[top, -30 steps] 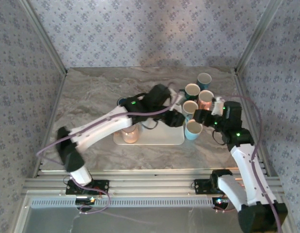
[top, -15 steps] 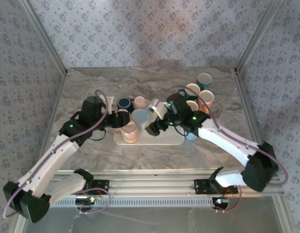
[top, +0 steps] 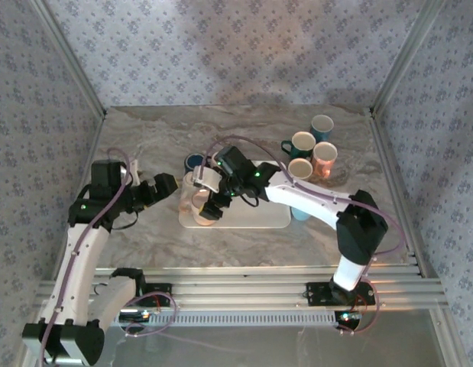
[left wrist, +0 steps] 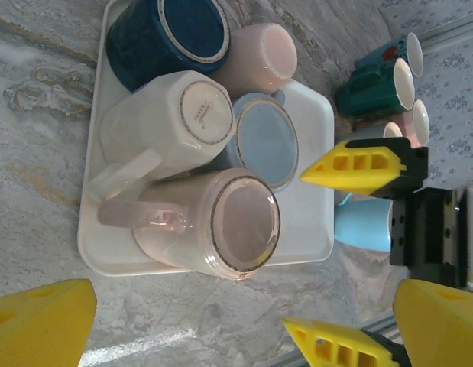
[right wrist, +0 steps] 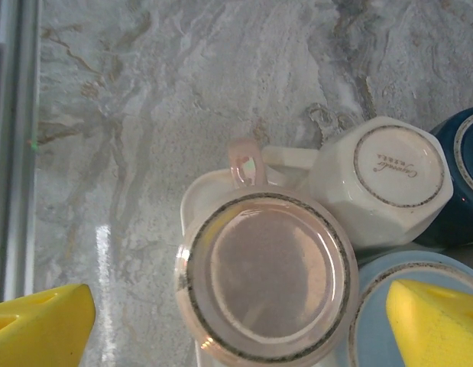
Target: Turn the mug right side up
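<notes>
Both pairs of fingers stand open: the right fingers [right wrist: 42, 325] are spread wide on either side of the pink mug [right wrist: 265, 279], and the left fingers [left wrist: 39, 321] have nothing between them. In the last half second my right arm has swung further left across the tray [top: 259, 218], from its middle to its near-left corner, so it now hangs directly over the pink mug [top: 205, 206]. The left arm has pulled back off the tray, and its fingers [top: 163, 186] now sit just beside the tray's left edge, over bare tabletop [top: 137, 138]. I read that as the right arm taking this grasp while the left gets out of the way. The mug is not yet gripped. It sits base-up on the tray, pressed against the white mug [right wrist: 381, 180], with its handle sticking out toward the tray rim. The pads look clear of its wall, though I can't judge their height above it with confidence from the wrist view. The right arm is stretched long, its elbow out to the right and its forearm reaching left, fingers pointing down. The left arm is folded with its elbow raised and its forearm aimed at the tray.
</notes>
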